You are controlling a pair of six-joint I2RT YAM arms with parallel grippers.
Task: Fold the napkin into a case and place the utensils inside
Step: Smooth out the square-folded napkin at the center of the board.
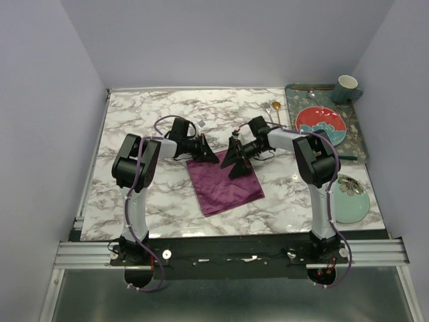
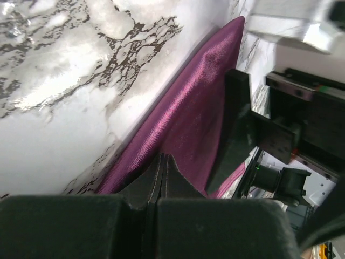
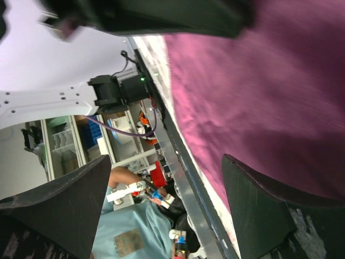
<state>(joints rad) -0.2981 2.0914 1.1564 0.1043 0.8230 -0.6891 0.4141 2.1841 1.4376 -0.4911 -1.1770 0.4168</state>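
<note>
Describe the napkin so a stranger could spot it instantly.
Start at the white marble-patterned table. Near its middle lies the shiny plum-purple satin napkin. It is the only cloth, square-cornered, unlike the round red plate and round pale green plate at right.

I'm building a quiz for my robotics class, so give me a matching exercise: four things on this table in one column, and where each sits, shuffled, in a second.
Things:
1. napkin
2. red plate
3. pale green plate
4. gold spoon

Places:
A. on the teal tray
B. just left of that tray
C. near right corner of the table
D. centre of the table

Pairs: 1-D, 2-A, 3-C, 4-B.
</note>
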